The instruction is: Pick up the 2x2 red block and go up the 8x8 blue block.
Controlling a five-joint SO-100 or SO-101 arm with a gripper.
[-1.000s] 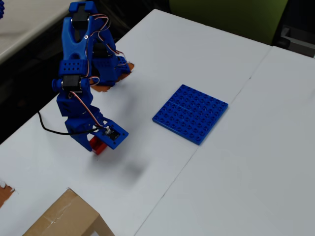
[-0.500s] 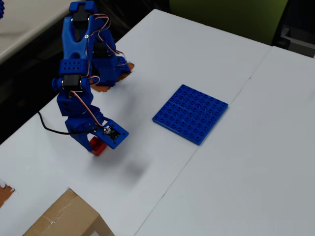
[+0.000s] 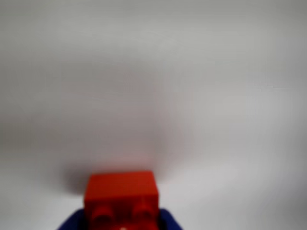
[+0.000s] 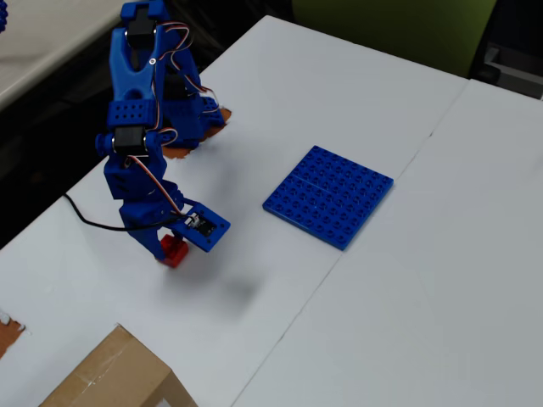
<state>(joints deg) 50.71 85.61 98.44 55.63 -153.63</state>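
Note:
The 2x2 red block [image 4: 174,251] sits at the tip of the blue arm, on the left part of the white table in the overhead view. My gripper [image 4: 172,253] is shut on it, and most of the block is visible between the fingers. The wrist view shows the red block [image 3: 121,191] close up at the bottom edge. Blue fingertips [image 3: 168,221] flank it, and my gripper [image 3: 121,222] is low over the white surface. The 8x8 blue block [image 4: 329,195] lies flat to the right, well apart from the gripper. It is out of the wrist view.
A cardboard box [image 4: 110,373] stands at the bottom left corner. The arm's base [image 4: 182,119] is fixed at the table's upper left edge. A seam [image 4: 339,254] runs diagonally across the table [image 4: 424,322] just right of the plate. A green object [image 4: 390,30] stands behind the far edge.
The arm's wrist and gripper have shifted slightly to the right, and the red block has moved with them. The blue plate has not moved.

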